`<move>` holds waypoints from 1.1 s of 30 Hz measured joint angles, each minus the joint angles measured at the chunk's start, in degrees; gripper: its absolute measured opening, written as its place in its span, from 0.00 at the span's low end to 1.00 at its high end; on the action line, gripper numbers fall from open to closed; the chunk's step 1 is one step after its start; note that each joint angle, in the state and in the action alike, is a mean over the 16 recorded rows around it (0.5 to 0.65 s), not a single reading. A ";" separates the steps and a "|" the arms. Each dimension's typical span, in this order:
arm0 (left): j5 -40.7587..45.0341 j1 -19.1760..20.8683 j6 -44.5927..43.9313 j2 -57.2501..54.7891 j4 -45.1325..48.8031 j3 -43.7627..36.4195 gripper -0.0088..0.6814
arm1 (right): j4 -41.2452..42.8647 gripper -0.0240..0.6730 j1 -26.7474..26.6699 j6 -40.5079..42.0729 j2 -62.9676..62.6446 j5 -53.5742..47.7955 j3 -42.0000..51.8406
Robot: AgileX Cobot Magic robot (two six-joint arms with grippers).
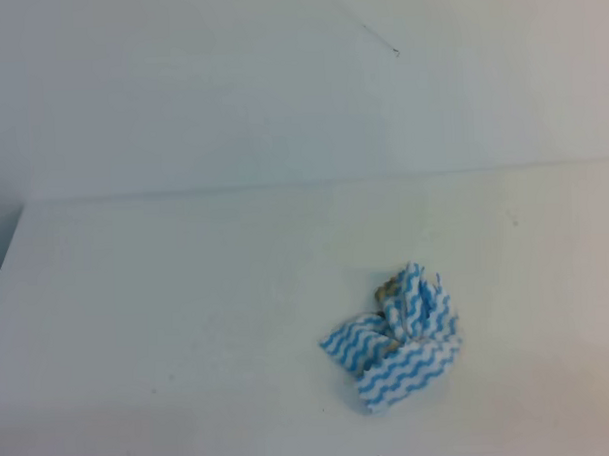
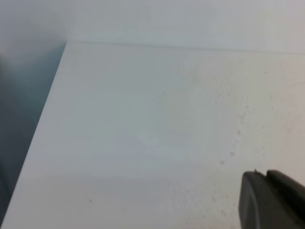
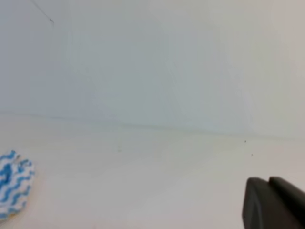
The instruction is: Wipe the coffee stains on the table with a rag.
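rag [image 1: 396, 338]: crumpled, white with blue zigzag stripes; lies on the table [image 1: 168, 323] right of centre, toward the near edge; long axis runs near-left to far-right in the high view; small brownish patch at its far tip
coffee stains: no clear blotch in any view; faint tan specks [image 2: 232, 153] on the tabletop in the left wrist view only
writing: none readable
left gripper [image 2: 268, 198]: dark fingers side by side, together, at lower right of its own view; nothing between them
right gripper [image 3: 270, 202]: fingers together, holding nothing; rag well off to its left
high view: whole rag, no arms
right wrist view: only the rag's edge, at left
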State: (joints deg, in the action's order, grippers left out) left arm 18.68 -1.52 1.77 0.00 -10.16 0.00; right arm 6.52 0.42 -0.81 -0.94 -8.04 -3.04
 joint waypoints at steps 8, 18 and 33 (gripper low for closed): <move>0.00 0.00 0.01 0.00 0.00 0.00 0.01 | -2.95 0.03 2.17 -0.46 0.00 -6.59 3.40; 0.00 0.00 0.11 0.00 0.00 0.00 0.01 | -2.13 0.03 3.51 -1.10 -0.05 -8.86 3.80; 0.00 0.00 0.15 0.00 0.00 0.00 0.01 | 0.00 0.03 0.25 -0.93 0.00 -8.90 3.39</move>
State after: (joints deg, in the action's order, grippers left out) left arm 18.68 -1.52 1.93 0.00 -10.16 0.00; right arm 6.53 0.67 -1.74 -0.94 -16.94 0.35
